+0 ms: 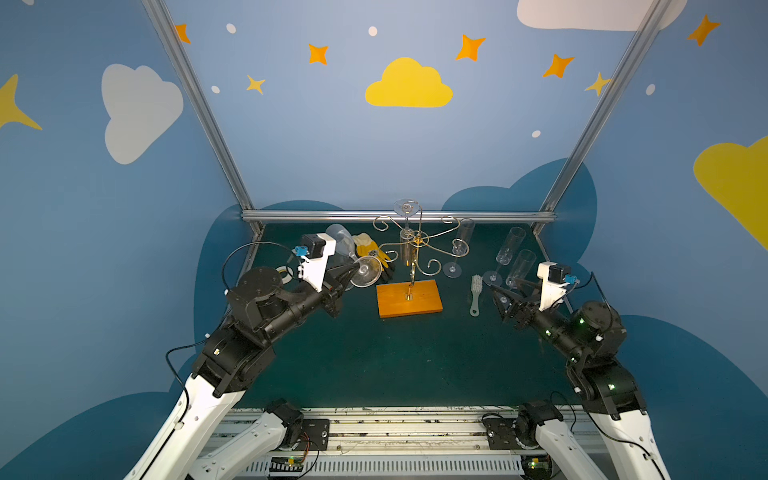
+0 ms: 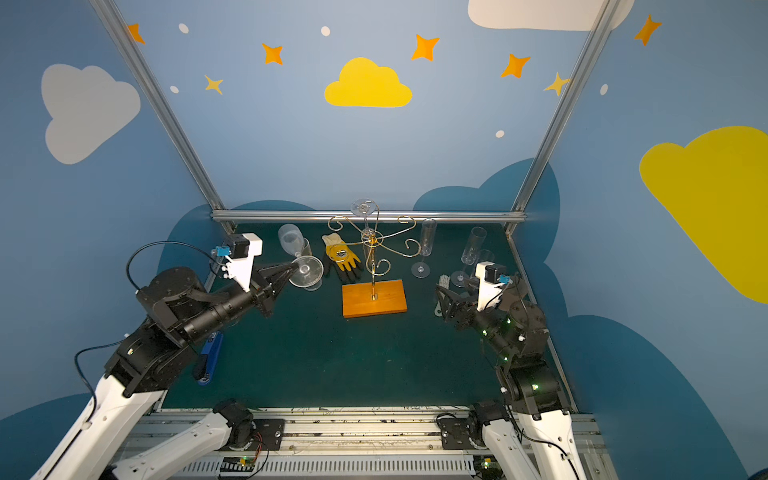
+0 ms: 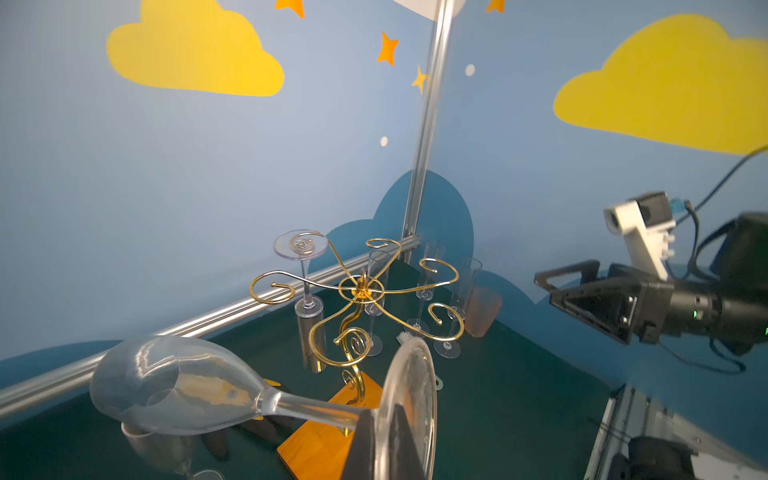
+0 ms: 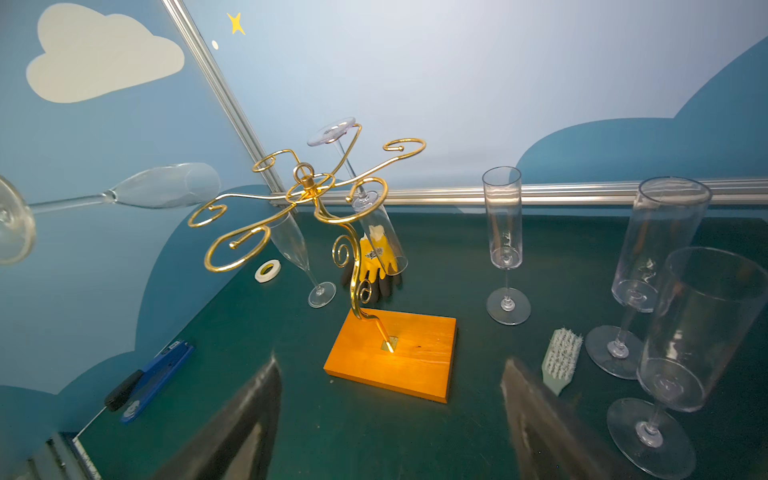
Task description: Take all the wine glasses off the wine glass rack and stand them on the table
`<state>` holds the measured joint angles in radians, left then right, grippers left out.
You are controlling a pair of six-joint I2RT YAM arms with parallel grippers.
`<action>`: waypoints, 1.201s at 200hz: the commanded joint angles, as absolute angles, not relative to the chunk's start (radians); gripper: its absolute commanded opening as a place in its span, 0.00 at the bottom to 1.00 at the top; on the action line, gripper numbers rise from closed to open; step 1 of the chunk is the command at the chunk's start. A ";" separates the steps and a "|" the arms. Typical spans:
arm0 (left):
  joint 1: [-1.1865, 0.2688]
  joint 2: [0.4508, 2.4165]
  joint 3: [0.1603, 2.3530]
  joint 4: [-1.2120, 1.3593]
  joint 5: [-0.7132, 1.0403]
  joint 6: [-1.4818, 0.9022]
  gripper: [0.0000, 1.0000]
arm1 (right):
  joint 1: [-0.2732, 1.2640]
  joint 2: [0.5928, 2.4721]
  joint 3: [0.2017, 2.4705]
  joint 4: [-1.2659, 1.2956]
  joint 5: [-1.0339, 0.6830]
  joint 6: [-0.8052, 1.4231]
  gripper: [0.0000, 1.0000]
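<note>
Nearest, at the left edge of the green mat [image 1: 415, 365], a blue stapler [image 2: 210, 357] is lying flat. Beyond it the left gripper [image 1: 351, 272] is clamping tightly on the foot of a wine glass [image 3: 174, 382]. It is holding the glass on its side in the air, bowl pointing away toward the back wall. The glass is hanging well clear of the wine glass rack [image 3: 361, 291], off to the rack's left, touching none of its gold arms.

On the right, the right gripper [image 1: 505, 293] is hovering above the mat with its fingers [image 4: 249, 415] spread wide and nothing between them. A pale brush [image 4: 561, 357] is lying just beside it.

In the middle the rack is standing upright on its orange wooden base [image 1: 409, 305], apart from both grippers. To its right, three straight champagne flutes [image 4: 503, 220] [image 4: 660, 249] [image 4: 698, 324] are standing upright on the mat.

Farther back, a yellow work glove [image 2: 340, 253] is lying left of the rack's post. Near it a tulip flute [image 4: 291, 245] is standing and a tape roll [image 4: 267, 271] is lying flat. At the far side one flute [image 3: 300, 245] is hanging upside down from a curled arm, its foot resting on the spiral.
</note>
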<state>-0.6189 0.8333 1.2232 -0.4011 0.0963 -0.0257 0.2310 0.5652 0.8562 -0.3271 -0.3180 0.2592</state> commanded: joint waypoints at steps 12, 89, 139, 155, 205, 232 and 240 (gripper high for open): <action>-0.759 0.852 1.228 -0.320 -0.032 0.230 0.03 | 0.234 0.587 0.941 -0.329 -0.383 0.316 0.82; -0.989 0.913 1.153 -0.148 -0.183 0.534 0.03 | 0.235 0.746 1.134 -0.233 -0.606 0.519 0.76; -1.096 0.949 1.089 -0.043 -0.256 0.697 0.03 | 0.294 0.873 1.177 -0.181 -0.794 0.662 0.69; -1.128 0.968 1.077 -0.013 -0.283 0.759 0.03 | 0.350 0.896 1.185 -0.204 -0.786 0.640 0.68; -1.204 1.014 1.028 0.110 -0.368 0.950 0.03 | 0.476 0.953 1.183 -0.255 -0.765 0.609 0.67; -1.213 1.022 1.004 0.151 -0.377 1.002 0.03 | 0.526 0.974 1.163 -0.233 -0.753 0.618 0.66; -1.216 1.026 0.999 0.158 -0.383 1.016 0.03 | 0.539 0.978 1.159 -0.233 -0.747 0.617 0.65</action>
